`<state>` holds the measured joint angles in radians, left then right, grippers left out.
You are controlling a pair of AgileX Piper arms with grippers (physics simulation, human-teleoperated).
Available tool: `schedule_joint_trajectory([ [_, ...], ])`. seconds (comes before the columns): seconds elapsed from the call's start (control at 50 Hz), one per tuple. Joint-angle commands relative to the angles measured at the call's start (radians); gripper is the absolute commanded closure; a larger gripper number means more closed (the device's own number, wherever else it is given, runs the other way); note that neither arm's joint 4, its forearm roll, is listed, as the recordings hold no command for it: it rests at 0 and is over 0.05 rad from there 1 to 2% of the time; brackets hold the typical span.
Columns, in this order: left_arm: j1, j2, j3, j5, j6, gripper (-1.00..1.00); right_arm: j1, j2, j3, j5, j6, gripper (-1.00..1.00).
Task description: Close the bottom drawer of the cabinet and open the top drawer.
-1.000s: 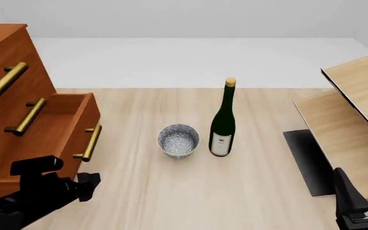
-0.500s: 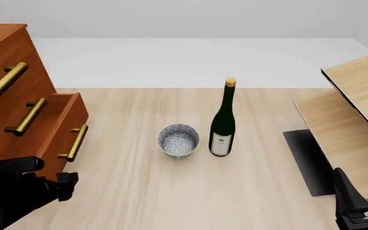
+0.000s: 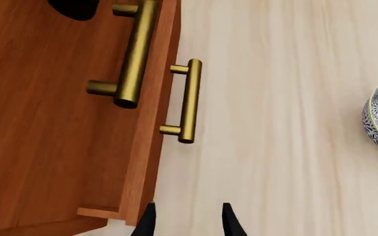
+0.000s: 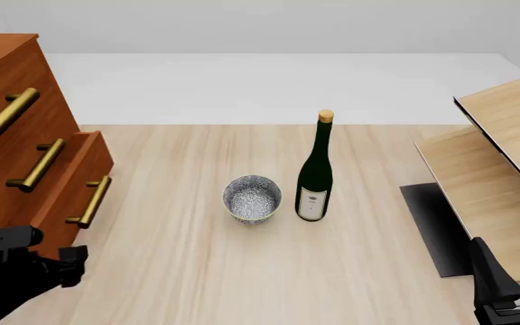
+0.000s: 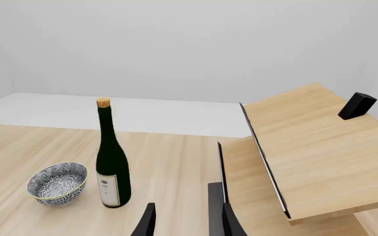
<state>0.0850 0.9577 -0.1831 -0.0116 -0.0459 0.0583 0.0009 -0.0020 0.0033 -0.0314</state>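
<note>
A pale wooden table (image 4: 206, 271) fills the lower part of the front view, with a white floor and a grey wall behind it.

The left gripper (image 3: 187, 221) shows in its wrist view as two dark fingertips set apart with bare table between them, released and holding nothing. In the front view the left arm sits in the bottom left corner, just below the cabinet's lowest drawer front. The bottom drawer (image 4: 78, 186) stands only slightly out from the cabinet (image 4: 7, 156), its front just ahead of the drawer above. Its brass handle (image 3: 187, 101) lies just beyond the left fingertips in the wrist view, not touched by them. The middle drawer's handle (image 4: 38, 164) sits above it in the front view. The top drawer (image 4: 11, 101) is at the upper left of the frame, closed flush, with its handle (image 4: 5, 114) slanting across it.

The right gripper (image 5: 185, 221) also shows two dark fingertips apart, open and empty. It sits in the bottom right corner of the front view, near a dark mat (image 4: 433, 227) and pale slanted boards (image 4: 495, 156).

Near the centre of the front view a patterned bowl (image 4: 252, 199) stands on the table, just left of an upright green wine bottle (image 4: 315, 175). Both are well apart from either gripper.
</note>
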Motion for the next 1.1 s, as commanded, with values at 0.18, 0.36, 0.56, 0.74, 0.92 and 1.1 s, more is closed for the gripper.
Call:
schedule_joint_trajectory([
  [0.18, 0.095, 0.011, 0.019, -0.049, 0.071, -1.0, -0.001, 0.0, 0.0, 0.0, 0.002, -1.0],
  [0.36, 0.144, 0.027, 0.015, -0.077, 0.1, -1.0, -0.002, 0.0, 0.0, 0.0, 0.003, -1.0],
  [0.56, 0.175, 0.022, 0.011, -0.091, 0.12, -1.0, -0.001, 0.001, -0.001, -0.002, 0.004, -1.0],
  [0.74, 0.209, 0.012, 0.018, -0.11, 0.156, -1.0, -0.001, 0.002, -0.001, -0.002, 0.002, -1.0],
  [0.92, 0.227, 0.011, 0.021, -0.115, 0.169, -1.0, -0.001, 0.002, -0.001, -0.002, 0.002, -1.0],
  [1.1, 0.238, -0.001, 0.03, -0.117, 0.175, -1.0, -0.001, 0.001, 0.0, -0.002, 0.002, -1.0],
])
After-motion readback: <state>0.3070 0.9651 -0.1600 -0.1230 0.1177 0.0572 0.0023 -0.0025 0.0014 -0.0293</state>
